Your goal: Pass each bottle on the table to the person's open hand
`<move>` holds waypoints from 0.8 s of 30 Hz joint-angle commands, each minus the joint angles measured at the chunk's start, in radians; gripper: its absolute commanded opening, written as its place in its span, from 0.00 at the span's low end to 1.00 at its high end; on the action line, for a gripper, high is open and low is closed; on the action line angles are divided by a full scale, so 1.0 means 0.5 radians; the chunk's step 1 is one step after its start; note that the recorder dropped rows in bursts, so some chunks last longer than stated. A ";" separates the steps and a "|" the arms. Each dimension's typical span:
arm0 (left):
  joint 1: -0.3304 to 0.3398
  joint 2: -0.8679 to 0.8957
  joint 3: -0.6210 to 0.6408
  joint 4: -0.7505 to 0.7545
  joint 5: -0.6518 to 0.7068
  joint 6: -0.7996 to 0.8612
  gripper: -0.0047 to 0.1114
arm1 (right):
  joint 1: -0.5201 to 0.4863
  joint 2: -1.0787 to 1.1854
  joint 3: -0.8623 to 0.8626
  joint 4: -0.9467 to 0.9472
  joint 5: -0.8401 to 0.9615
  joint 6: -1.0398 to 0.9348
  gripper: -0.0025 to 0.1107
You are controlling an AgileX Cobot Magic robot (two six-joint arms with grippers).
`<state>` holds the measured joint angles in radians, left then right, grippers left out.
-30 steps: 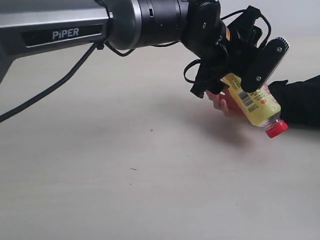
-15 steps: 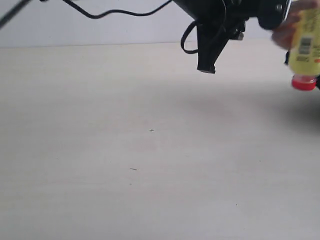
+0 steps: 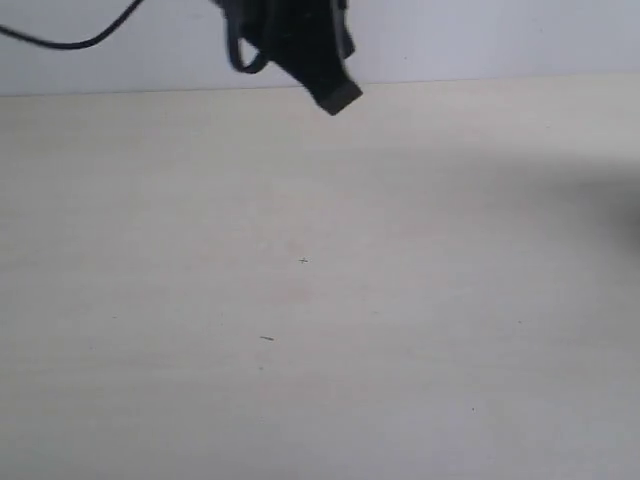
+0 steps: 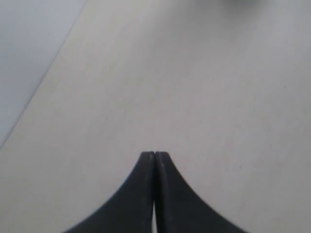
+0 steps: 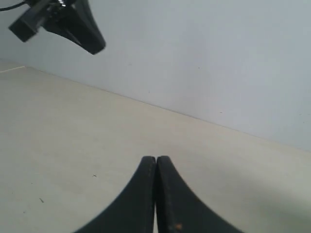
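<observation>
Since no bottle shows in any of the 3 views, the task's things cannot be placed; the surface [image 3: 320, 380] is bare wherever the cameras see it. The left tool [image 4: 154, 156] hangs above the surface toward its far edge, its 2 jaws pressed together on nothing. The right tool [image 5: 156, 159] is likewise pressed together and empty. Risk: with no bottle and no open hand in sight, any descent is unguided. Closed jaws would knock a bottle over rather than straddle it.
</observation>
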<state>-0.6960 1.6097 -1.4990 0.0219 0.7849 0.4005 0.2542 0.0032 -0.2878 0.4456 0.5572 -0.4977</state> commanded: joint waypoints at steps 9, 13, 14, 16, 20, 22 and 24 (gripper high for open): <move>0.068 -1.590 1.933 -0.017 -1.643 -0.843 0.04 | 0.003 -0.006 0.007 0.001 -0.014 0.003 0.02; 0.068 -2.011 2.347 -0.017 -1.905 -0.967 0.04 | 0.003 -0.006 0.007 0.001 -0.014 0.003 0.02; 0.068 -2.112 2.431 -0.017 -1.942 -0.982 0.04 | 0.003 -0.006 0.007 0.001 -0.014 0.003 0.02; 0.068 -2.278 2.563 -0.017 -1.976 -0.982 0.04 | 0.003 -0.006 0.007 0.001 -0.014 0.003 0.02; 0.068 -2.543 2.750 -0.017 -1.979 -0.982 0.04 | 0.003 -0.006 0.007 0.001 -0.014 0.003 0.02; 0.068 -2.645 2.810 -0.017 -1.979 -0.993 0.04 | 0.003 -0.006 0.007 0.001 -0.014 0.003 0.02; 0.068 -2.718 2.862 -0.017 -1.979 -1.037 0.04 | 0.003 -0.006 0.007 0.001 -0.014 0.003 0.02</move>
<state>-0.6582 0.2998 -0.1020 0.0181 -0.1860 -0.0867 0.2542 0.0032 -0.2878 0.4456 0.5572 -0.4977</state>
